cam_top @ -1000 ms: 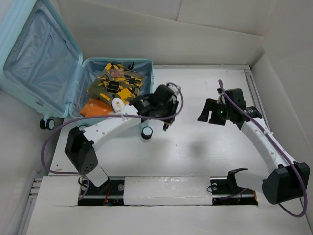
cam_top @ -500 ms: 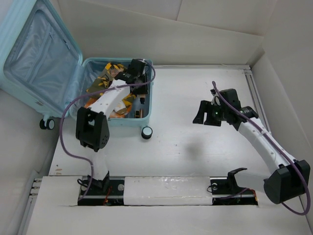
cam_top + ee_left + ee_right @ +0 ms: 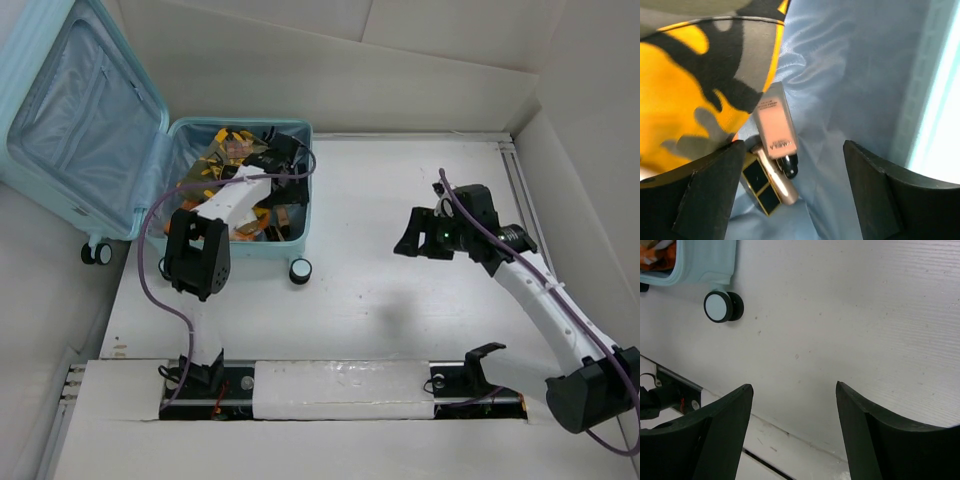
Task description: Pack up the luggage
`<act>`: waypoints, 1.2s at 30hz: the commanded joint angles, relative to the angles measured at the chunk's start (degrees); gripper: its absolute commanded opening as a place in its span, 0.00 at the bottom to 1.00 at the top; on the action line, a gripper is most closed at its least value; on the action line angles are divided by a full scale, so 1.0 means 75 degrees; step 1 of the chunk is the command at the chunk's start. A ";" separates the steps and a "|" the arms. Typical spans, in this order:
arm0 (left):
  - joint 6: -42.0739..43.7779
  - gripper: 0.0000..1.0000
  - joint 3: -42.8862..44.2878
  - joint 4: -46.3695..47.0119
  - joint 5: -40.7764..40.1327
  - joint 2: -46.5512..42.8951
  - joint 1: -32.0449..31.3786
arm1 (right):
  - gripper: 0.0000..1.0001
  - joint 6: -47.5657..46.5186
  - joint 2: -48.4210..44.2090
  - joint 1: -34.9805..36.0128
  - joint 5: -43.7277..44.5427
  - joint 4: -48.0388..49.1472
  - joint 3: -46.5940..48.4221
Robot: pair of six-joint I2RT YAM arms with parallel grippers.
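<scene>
The pale aqua luggage (image 3: 90,200) lies open at the far left, its lid (image 3: 70,120) raised. Inside lie a yellow-and-black camouflage cloth (image 3: 225,165), an orange item (image 3: 250,222) and small cosmetics. My left gripper (image 3: 283,195) is open inside the case by its right wall. In the left wrist view a beige tube (image 3: 774,125) and a gold-and-black case (image 3: 762,180) lie on the blue lining (image 3: 840,90) between my open fingers (image 3: 710,185). My right gripper (image 3: 412,235) is open and empty above the bare white table (image 3: 850,315).
A black-and-white caster wheel (image 3: 300,270) of the case sits on the table just in front of it, also in the right wrist view (image 3: 722,306). White walls enclose the table. The table's front rail (image 3: 340,390) carries the arm bases.
My left gripper swung from the table's middle into the suitcase, then shifted a little nearer along its right wall. The right gripper drifted slightly left.
</scene>
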 commanded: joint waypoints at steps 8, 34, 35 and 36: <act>-0.1283 0.76 0.1155 -0.1396 -0.3256 -0.4082 0.0089 | 0.73 0.0118 -0.0513 0.1126 -0.0409 0.0037 0.0215; -0.2175 0.83 0.2772 -0.4165 -0.4400 -0.3993 0.7214 | 0.73 -0.0140 -0.1427 0.3050 -0.1839 0.1150 -0.0886; -0.2106 0.82 0.2773 -0.4083 -0.4563 -0.4074 0.7216 | 0.73 -0.0140 -0.1428 0.3050 -0.1839 0.1150 -0.0886; -0.2105 0.82 0.2773 -0.3967 -0.4564 -0.4075 0.7216 | 0.73 -0.0140 -0.1428 0.3131 -0.1839 0.1150 -0.0886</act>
